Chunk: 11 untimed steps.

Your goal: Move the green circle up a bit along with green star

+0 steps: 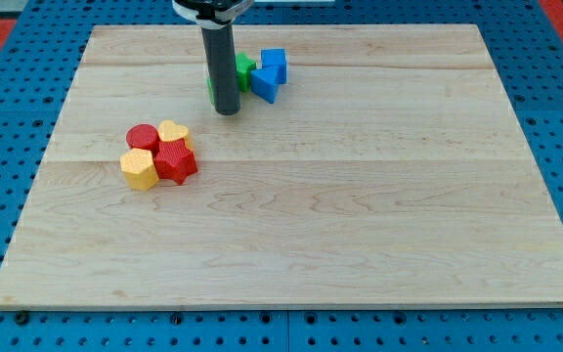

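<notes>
Rod standing upright, my tip down on the bench

The arm shows only as a straight dark rod that comes down from a black and white mount cut off by the view's top edge, just left of the view's middle. The rod hangs close to vertical, its round barrel the same width all the way down, with a soft sheen along its left side. My tip (227, 111) is the blunt flat end at the bottom, set low against the bench in the upper part of the view. No joints, links or wrist of the arm appear above the mount, so the pose of the rest cannot be told
</notes>
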Motion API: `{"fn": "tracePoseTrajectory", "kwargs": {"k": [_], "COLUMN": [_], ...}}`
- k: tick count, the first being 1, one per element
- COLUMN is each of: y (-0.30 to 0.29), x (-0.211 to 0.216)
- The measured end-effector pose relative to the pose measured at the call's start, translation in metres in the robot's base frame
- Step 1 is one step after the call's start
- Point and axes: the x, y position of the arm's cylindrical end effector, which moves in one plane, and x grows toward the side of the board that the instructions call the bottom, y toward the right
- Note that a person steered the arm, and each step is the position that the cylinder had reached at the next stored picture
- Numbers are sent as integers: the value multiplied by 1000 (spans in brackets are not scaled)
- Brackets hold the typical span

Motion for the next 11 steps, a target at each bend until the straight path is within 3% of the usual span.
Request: {"fn": "tracePoseTrajectory", "kwargs": {"k": [3, 8, 10, 11], "y": [-62, 9, -19, -19], "x": [-12, 3, -41, -40]}}
